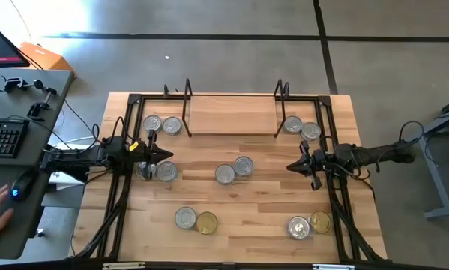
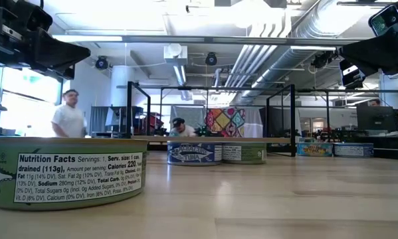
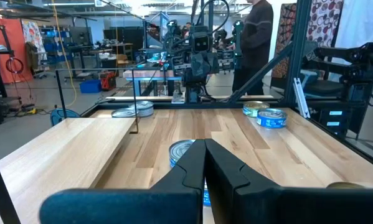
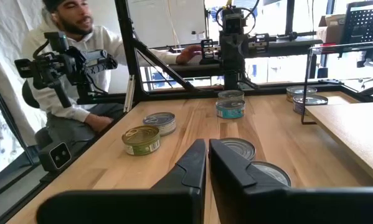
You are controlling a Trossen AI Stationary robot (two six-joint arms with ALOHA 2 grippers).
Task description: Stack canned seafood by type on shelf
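Both claws are closed and empty: the left gripper [image 1: 161, 156] and right gripper [image 1: 291, 165] hover in front of the bare shelf [image 1: 231, 114]. 12 tins [image 1: 225, 174] lie scattered in pairs around the shelf; mixing silver- and gold-lidded types risks mis-sorted stacks.

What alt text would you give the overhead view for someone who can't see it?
Twelve round tins sit in six pairs on a wooden table, none on the shelf at its far edge. The left gripper and right gripper, both shut, point inward from the sides.
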